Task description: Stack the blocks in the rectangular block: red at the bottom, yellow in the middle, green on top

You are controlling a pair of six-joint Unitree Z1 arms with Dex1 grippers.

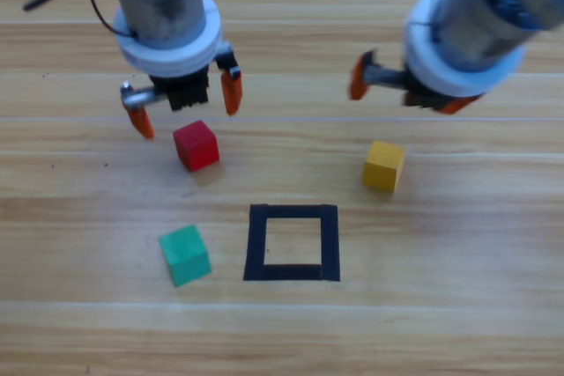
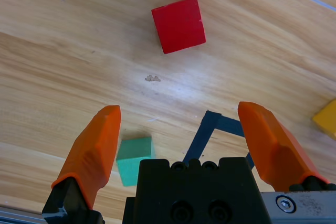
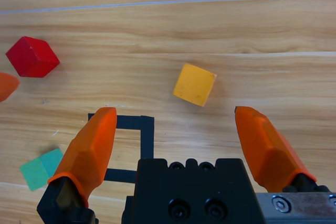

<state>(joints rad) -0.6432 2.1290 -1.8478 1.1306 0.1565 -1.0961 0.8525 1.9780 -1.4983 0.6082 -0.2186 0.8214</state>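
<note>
A pale wooden table [image 1: 493, 323] with long grain lines fills every view. Nearest the bottom edge of the high view lie the teal-green cube [image 1: 185, 254] and, just to its right but apart from it, the black tape rectangle [image 1: 292, 242], with only bare wood inside it. Farther up, the red cube [image 1: 196, 145] sits to the upper left of the rectangle and the yellow cube [image 1: 384, 165] to its upper right, all three cubes well apart from one another and none stacked.

Beyond the red cube hangs the left gripper [image 1: 183, 106], jaws spread wide, above and just behind the cube, touching nothing; its wrist view shows the red cube [image 2: 178, 24] ahead of the fingertips, not yet between them. The right gripper [image 1: 407, 92] hovers beyond the yellow cube, jaws likewise spread and empty.

Red goes down first, but the step in hand looks to be the right arm's pick of the yellow cube. To do it well, the gripper should move forward until the cube is centred between the jaws, turn to meet two flat faces rather than corners, since the cube lies slightly skewed, then descend low before closing.
</note>
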